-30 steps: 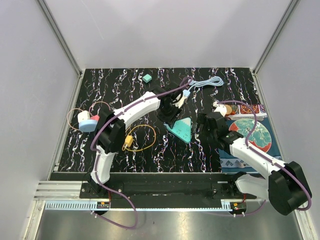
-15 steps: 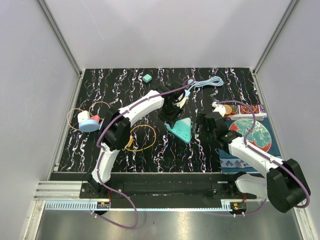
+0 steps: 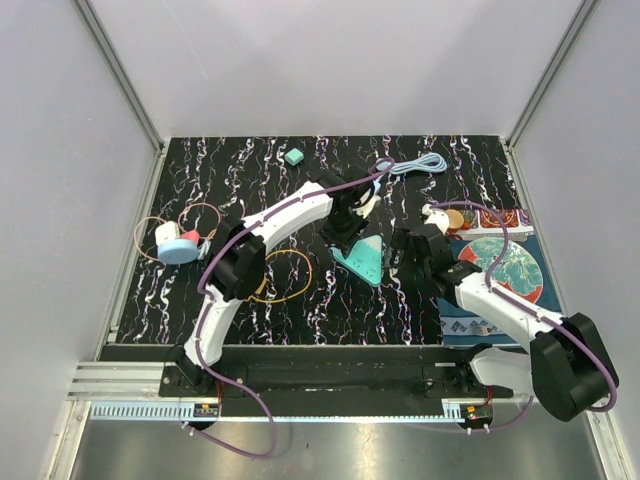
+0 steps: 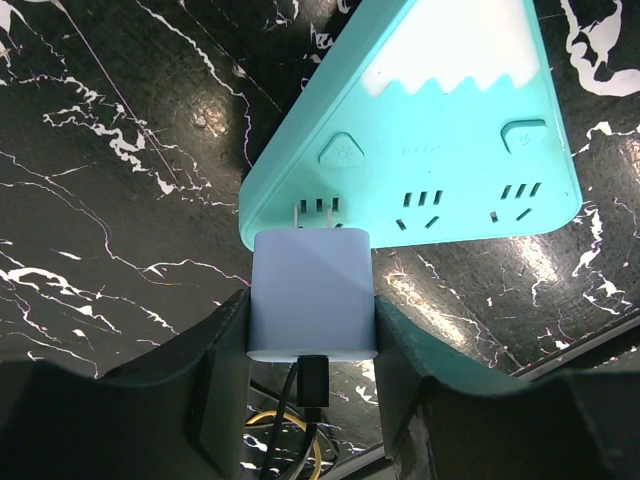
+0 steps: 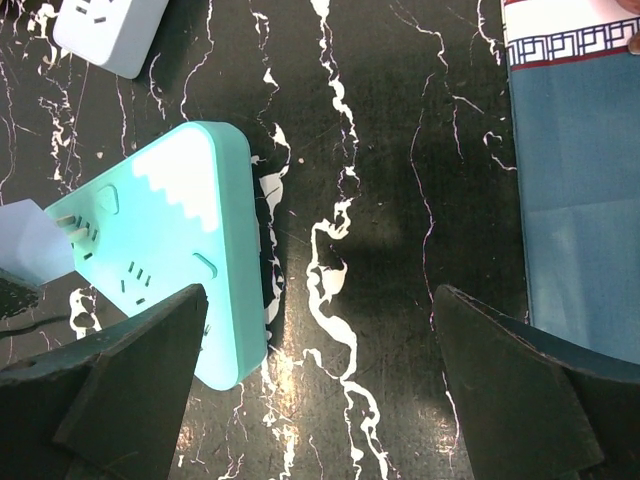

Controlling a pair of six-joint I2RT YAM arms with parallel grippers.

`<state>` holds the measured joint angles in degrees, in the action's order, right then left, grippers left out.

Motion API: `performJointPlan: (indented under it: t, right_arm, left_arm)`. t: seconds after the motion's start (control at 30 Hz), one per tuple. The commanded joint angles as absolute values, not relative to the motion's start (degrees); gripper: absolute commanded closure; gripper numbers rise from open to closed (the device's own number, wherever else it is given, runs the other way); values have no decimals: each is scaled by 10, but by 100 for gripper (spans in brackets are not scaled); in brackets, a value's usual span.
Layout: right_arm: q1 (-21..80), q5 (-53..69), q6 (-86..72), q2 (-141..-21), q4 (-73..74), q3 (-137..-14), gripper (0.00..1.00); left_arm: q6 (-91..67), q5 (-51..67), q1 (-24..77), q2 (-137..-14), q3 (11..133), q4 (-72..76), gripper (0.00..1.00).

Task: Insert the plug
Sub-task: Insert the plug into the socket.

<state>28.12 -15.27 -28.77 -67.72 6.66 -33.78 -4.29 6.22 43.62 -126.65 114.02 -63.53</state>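
Alignment is the whole job here. The left gripper (image 4: 312, 335) has its jaws closed on the plug (image 4: 312, 290), a pale blue cube adapter clamped by its two flat sides, with a dark cable (image 4: 310, 385) running out of its rear. The plug's prongs (image 4: 298, 216) sit right at the end socket (image 4: 322, 204) of the teal power strip (image 4: 440, 120), the one nearest the strip's corner. In the left wrist view bare metal shows between the adapter body and the strip's face, so I judge the plug not seated, at most just entering. The strip lies flat on the black marbled table (image 4: 100, 200) and nothing pins it.

The right gripper (image 5: 320, 380) hangs just beside the strip with its jaws wide apart, holding nothing (one finger is near the strip's edge, though contact cannot be told from these views).

To do this step well, the push should run straight along the prongs' axis, with the adapter face parallel to the socket face; any yaw would likely jam the blades on the slot edges. Since the strip looks light and lies free, the push would probably slide it away, so bracing its opposite side with the right gripper before pressing seems wise. Press until no metal shows
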Motion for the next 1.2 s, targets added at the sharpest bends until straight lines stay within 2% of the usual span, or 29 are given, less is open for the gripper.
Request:
performJointPlan:
  t: [0.0, 0.37, 0.87, 1.1, 1.17]
  right_arm:
    - [282, -133, -276, -687, 40, -357, 0]
    - [240, 14, -280, -748, 31, -408, 2]
    - [199, 126, -318, -825, -27, -412, 5]
    - [189, 184, -330, -873, -63, -424, 11]
    - [190, 213, -331, -894, -72, -432, 17]
  left_arm:
    - [-36, 51, 441, -1272, 1172, -633, 100]
    - [-28, 47, 441, -1258, 1147, -622, 100]
    - [-10, 34, 441, -1263, 1149, -653, 100]
    - [-11, 40, 441, -1267, 1145, -654, 100]
    - [-15, 38, 441, -1261, 1138, -654, 100]
